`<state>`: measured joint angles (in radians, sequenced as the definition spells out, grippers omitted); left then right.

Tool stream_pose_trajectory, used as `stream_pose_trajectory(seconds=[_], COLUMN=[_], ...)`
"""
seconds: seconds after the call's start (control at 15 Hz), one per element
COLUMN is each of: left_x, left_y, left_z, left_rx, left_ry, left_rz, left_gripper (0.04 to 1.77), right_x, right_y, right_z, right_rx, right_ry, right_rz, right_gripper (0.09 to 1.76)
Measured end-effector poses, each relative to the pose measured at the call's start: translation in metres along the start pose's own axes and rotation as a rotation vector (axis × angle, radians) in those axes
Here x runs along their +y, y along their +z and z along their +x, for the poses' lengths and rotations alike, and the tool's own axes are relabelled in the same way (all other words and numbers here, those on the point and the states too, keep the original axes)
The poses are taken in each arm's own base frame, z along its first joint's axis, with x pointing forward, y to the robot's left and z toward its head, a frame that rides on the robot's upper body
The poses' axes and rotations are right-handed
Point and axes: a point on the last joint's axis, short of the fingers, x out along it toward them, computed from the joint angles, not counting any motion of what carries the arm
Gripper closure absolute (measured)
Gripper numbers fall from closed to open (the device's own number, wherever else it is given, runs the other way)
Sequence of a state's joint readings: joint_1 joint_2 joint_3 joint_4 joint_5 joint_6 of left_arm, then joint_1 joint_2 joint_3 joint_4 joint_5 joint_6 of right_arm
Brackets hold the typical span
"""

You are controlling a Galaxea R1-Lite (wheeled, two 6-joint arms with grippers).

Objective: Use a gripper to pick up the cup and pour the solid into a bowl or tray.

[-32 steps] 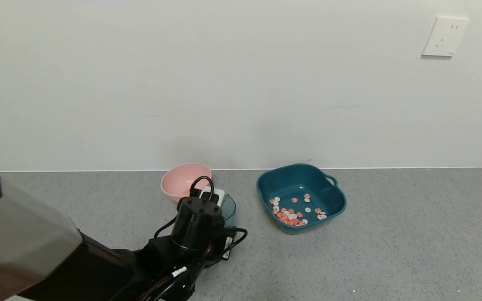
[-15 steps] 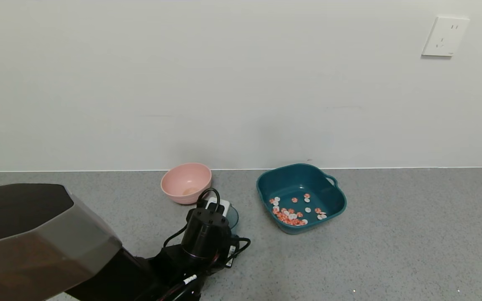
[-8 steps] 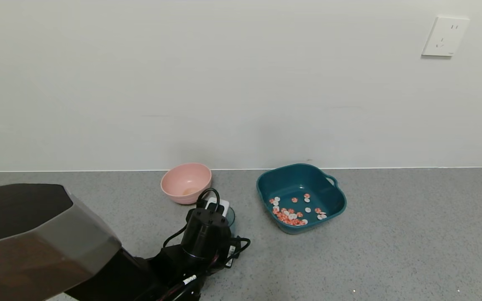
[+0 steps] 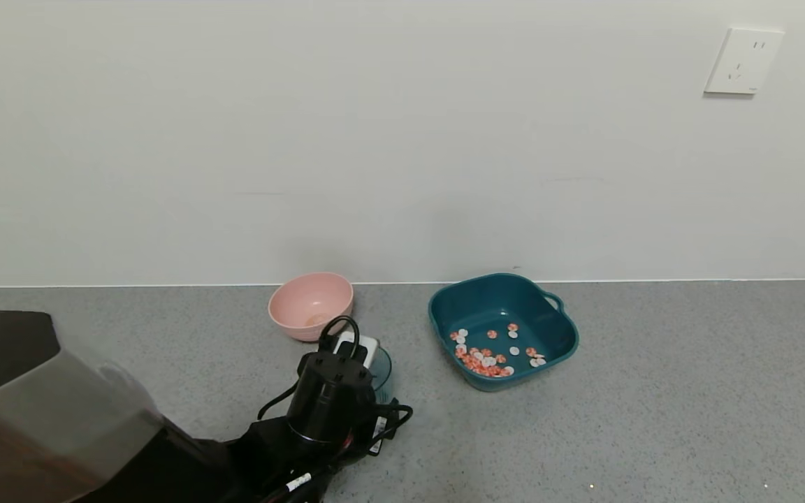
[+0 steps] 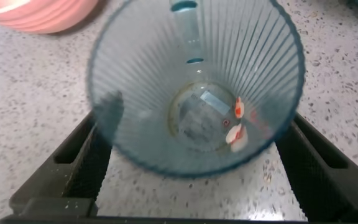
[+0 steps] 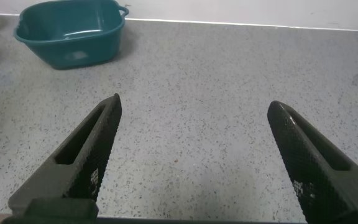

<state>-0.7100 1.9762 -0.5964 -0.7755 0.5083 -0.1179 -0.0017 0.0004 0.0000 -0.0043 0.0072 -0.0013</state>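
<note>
Grey speckled stone makes up the counter (image 4: 654, 391), which runs back to a white wall (image 4: 402, 140) with a socket plate (image 4: 743, 61) high on the right. The left gripper (image 5: 191, 177) sits low over the counter near the front, its black wrist and cables covering most of the cup (image 4: 383, 363) in the head view, where only a sliver of blue-green rim shows beside a small white part. From the left wrist view the cup (image 5: 194, 87) stands between the two black fingers (image 5: 95, 155), one on each side of its ribbed wall; the jaws are apart around it, and whether the pads actually press the plastic is hard to tell from this angle. A few leftover orange-red and white pieces (image 5: 236, 124) lie on the cup's bottom.

Most of the pieces (image 4: 488, 353) lie scattered in the teal basin (image 4: 444, 307), gathered toward its near side. The basin stands to the right of the cup and apart from it. A pink bowl (image 4: 310, 304) sits just behind the cup, close to the wall.

The right gripper (image 6: 194, 155) hangs idle over bare counter, its jaws wide apart with nothing between them, and the basin (image 6: 73, 34) shows well beyond its fingers (image 6: 82, 149).
</note>
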Motion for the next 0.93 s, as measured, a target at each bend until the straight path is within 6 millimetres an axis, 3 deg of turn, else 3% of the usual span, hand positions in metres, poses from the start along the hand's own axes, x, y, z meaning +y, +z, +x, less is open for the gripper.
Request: stream_pose_trajectory(seconds=[0.93], left_x=[0.052], left_y=[0.005], left_z=[-0.098], left_rx=[-0.093], left_ry=[0.09], left_rz=[-0.035], left_gripper=[0.1], right_x=[0.0], right_y=[0.0], right_z=[0.0], right_rx=[0.0], right_ry=[0.0], right_rz=[0.0], right_gripper=[0.14])
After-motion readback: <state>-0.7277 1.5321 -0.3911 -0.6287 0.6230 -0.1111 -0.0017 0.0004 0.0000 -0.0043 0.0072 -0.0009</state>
